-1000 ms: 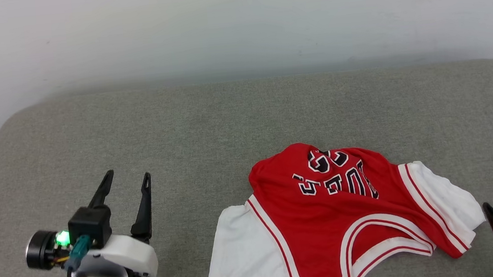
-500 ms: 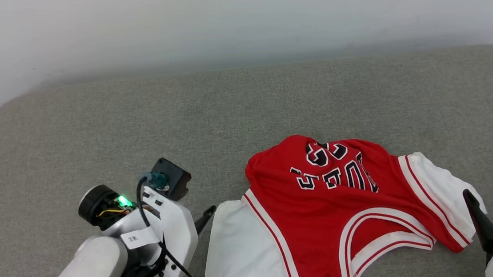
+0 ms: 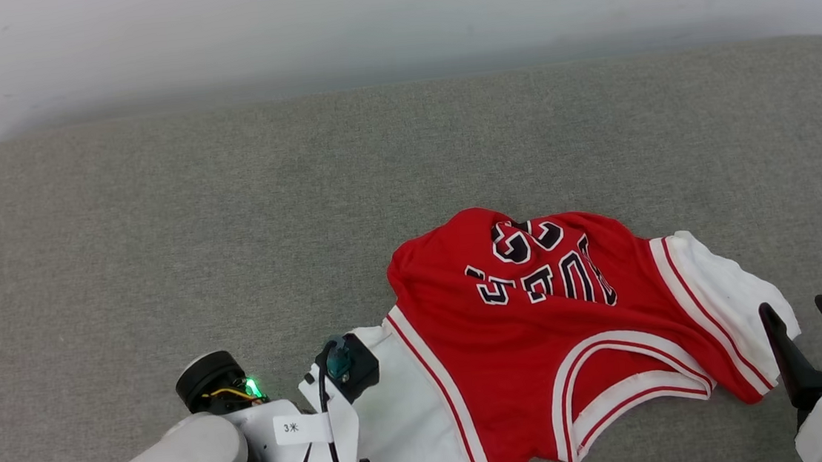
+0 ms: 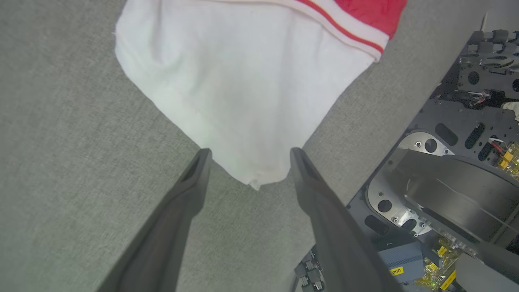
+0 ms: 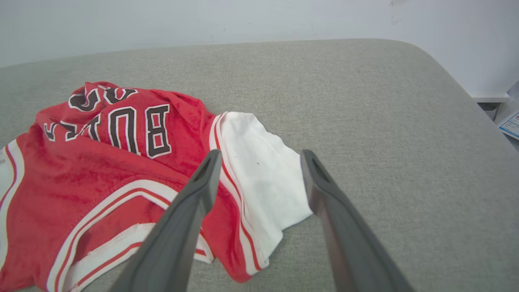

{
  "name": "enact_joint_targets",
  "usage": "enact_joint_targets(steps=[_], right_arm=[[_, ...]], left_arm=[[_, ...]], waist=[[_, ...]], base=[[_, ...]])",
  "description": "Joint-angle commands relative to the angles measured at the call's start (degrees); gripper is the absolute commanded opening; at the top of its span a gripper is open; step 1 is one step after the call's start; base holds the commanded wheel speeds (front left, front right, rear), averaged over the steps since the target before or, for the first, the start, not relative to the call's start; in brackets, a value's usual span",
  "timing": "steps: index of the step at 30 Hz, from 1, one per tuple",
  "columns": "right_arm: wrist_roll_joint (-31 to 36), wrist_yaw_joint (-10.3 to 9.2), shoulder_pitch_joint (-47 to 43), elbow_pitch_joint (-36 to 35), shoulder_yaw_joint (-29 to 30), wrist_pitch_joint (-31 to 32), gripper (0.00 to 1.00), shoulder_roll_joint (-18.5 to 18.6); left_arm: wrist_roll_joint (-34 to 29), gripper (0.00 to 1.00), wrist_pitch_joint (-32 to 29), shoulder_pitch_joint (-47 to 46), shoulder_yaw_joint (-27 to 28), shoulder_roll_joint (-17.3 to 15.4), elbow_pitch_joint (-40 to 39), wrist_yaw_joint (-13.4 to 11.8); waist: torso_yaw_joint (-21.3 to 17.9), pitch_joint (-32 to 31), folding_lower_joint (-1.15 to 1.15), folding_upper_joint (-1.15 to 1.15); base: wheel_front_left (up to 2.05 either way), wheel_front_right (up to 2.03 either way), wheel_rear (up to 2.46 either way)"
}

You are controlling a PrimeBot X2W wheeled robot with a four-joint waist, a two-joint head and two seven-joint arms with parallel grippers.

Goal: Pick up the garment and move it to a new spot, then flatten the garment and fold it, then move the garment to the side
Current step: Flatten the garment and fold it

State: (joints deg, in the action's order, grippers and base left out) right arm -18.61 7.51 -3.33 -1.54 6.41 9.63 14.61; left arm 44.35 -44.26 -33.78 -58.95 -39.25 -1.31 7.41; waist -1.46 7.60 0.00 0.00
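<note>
The garment (image 3: 541, 353) lies crumpled on the grey surface, a red jersey with white sleeves and its black lettering facing up. My left arm (image 3: 295, 435) bends down over the near left white sleeve. Seen from the left wrist, my left gripper (image 4: 249, 156) is open, its fingers straddling the corner of that white sleeve (image 4: 243, 81) just above the cloth. My right gripper (image 3: 793, 307) is open beside the right white sleeve. In the right wrist view the right gripper (image 5: 261, 156) points at that sleeve (image 5: 259, 178), apart from it.
The grey padded surface (image 3: 232, 224) stretches wide to the left and behind the garment, ending at a white wall (image 3: 392, 17). My own dark base (image 4: 446, 182) sits just past the near edge. The surface's rounded right edge (image 5: 466, 101) drops toward a ledge.
My left arm has swung right and tipped its open fingers down onto the left sleeve's corner. The right gripper has edged closer to the right sleeve. The head camera has tilted; the garment lies unmoved.
</note>
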Motion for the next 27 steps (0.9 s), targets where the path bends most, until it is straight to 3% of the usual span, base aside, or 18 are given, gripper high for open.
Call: enact_joint_targets(steps=[1,11,16,17,18,23,27], right_arm=[[0.00,-0.04,1.20,-0.13,-0.02,-0.14,1.00,-0.37],[0.02,-0.04,2.91,-0.20,-0.75,-0.23,1.00,-1.19],[0.27,-0.04,3.45,0.06,-0.88,-0.26,1.00,-1.26],[0.34,-0.04,3.45,0.12,-0.95,-0.23,1.00,-1.31],[0.41,-0.04,3.36,0.23,-0.89,-0.22,1.00,-1.35],[0.44,-0.04,2.18,0.65,-0.75,0.22,1.00,-1.32],[0.36,-0.04,1.22,0.78,-0.47,0.42,1.00,-1.25]], left_arm=[[0.43,1.00,0.56,-0.83,-1.74,-0.24,0.90,-0.01],[0.01,1.00,3.39,-3.58,-11.52,0.19,9.34,-0.10],[0.09,1.00,4.42,-3.78,-13.70,1.21,12.67,-0.16],[-0.04,0.35,5.03,-3.94,-13.87,1.31,13.31,-0.21],[0.13,0.00,5.52,-4.25,-14.03,1.47,13.91,-0.23],[0.76,0.00,9.46,-6.60,-13.96,0.59,14.94,-0.15],[0.28,0.00,12.86,-9.28,-11.90,-2.34,16.41,-0.14]], waist=[[-0.45,0.80,0.00,0.00],[-1.35,4.26,0.00,0.00],[-1.32,4.83,0.00,0.00],[-1.30,4.82,0.00,0.00],[-1.19,4.70,0.00,0.00],[-0.41,3.02,0.00,0.00],[0.24,1.24,0.00,0.00]], base=[[0.00,0.00,0.00],[0.00,0.00,0.00],[0.00,0.00,0.00],[0.00,0.00,0.00],[0.00,0.00,0.00],[0.00,0.00,0.00],[0.00,0.00,0.00]])
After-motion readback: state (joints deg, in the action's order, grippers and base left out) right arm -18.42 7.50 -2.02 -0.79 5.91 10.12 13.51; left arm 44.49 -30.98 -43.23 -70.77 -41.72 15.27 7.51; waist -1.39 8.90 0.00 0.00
